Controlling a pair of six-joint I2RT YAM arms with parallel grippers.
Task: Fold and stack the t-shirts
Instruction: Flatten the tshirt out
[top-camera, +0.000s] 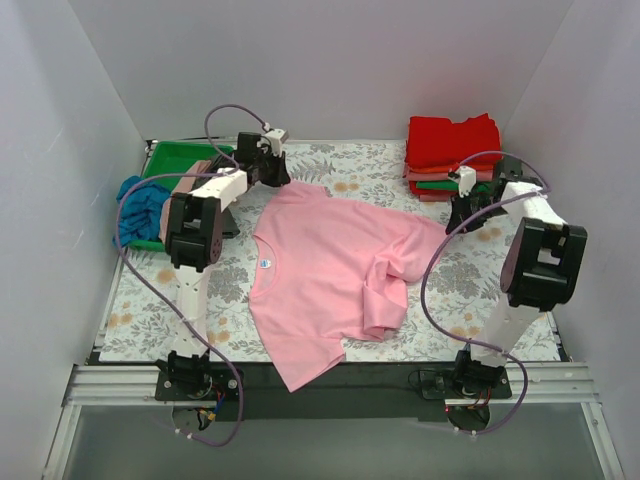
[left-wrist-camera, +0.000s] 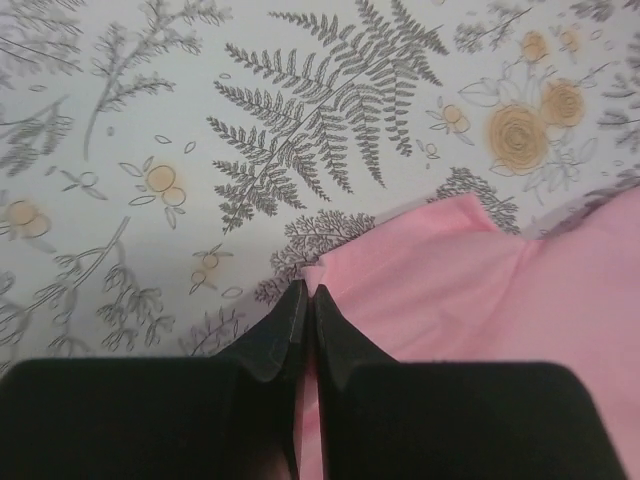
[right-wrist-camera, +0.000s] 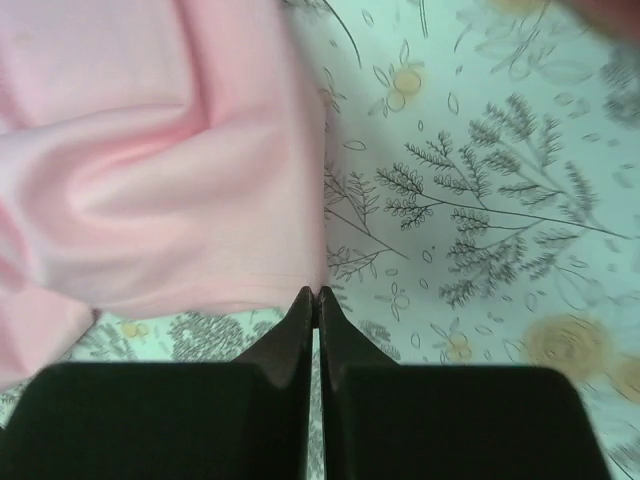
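You are mid-task, with one shirt in work. The table (top-camera: 140, 300) carries the pink t-shirt (top-camera: 320, 270), which is opened out but not yet folded. It spans from one gripper to the other, rumpled between them, and one part hangs over the edge toward the arm bases.

Beyond the right gripper (right-wrist-camera: 317, 293) sits the finished stack of folded shirts (top-camera: 452, 155), red on top. Beside the left arm, the green tray (top-camera: 175, 155) holds loose shirts (top-camera: 140, 210) waiting for their turn, so several folds are probably left.

The left gripper (left-wrist-camera: 310, 292) is clenched on a corner of the pink cloth, which shows between its fingers. The right gripper is pressed closed too, and the shirt's corner meets its tips. Cloth is caught there too.
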